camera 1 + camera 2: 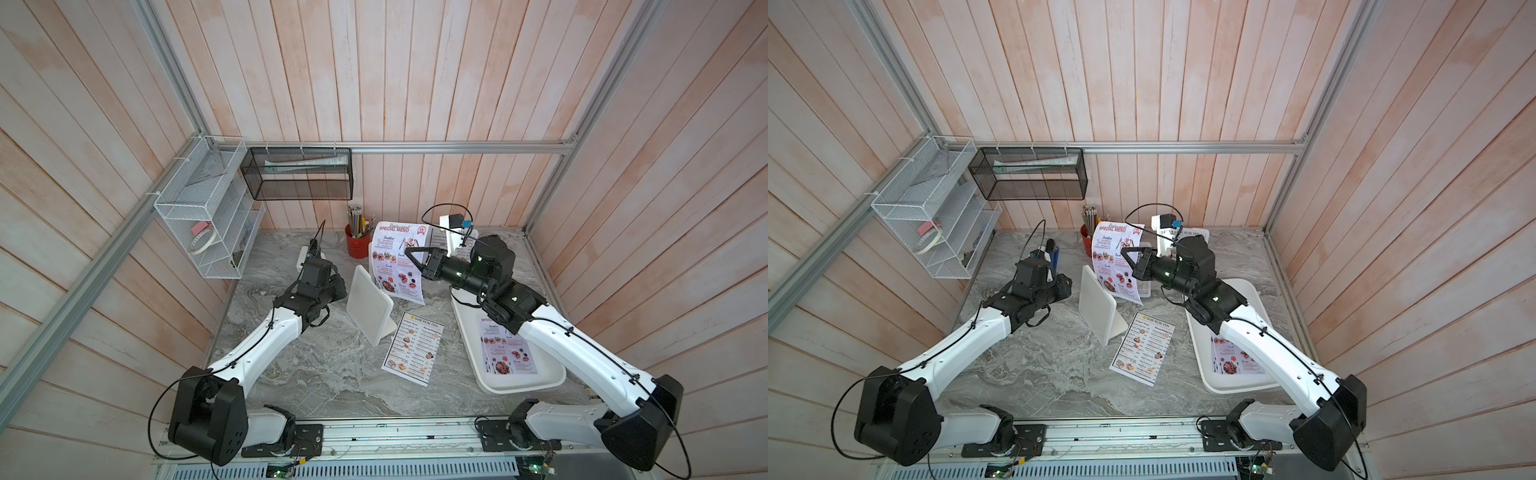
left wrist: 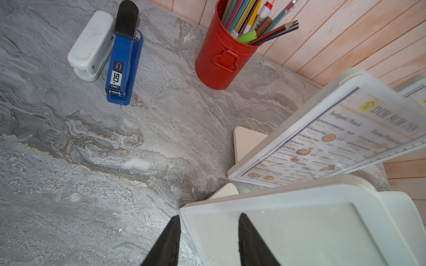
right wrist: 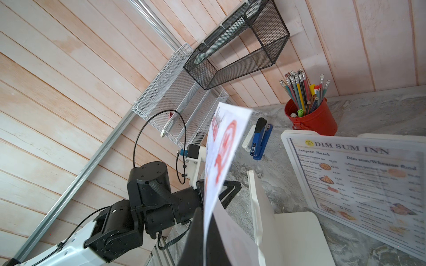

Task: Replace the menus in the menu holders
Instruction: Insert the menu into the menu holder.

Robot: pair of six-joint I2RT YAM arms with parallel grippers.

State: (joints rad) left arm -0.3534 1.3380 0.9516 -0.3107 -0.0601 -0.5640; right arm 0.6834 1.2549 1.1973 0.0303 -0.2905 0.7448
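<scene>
Pinching a lilac SPECIAL MENU sheet (image 1: 388,266) at its side, the right gripper (image 1: 409,254) has its fingers clamped on the paper and holds it upright in the air just beside the empty menu holder (image 1: 368,303). The left gripper (image 2: 208,217) has its fingers apart, empty, just short of that holder.

Pale pink plank walls (image 1: 415,83) enclose a grey marble tabletop (image 1: 311,374).
</scene>
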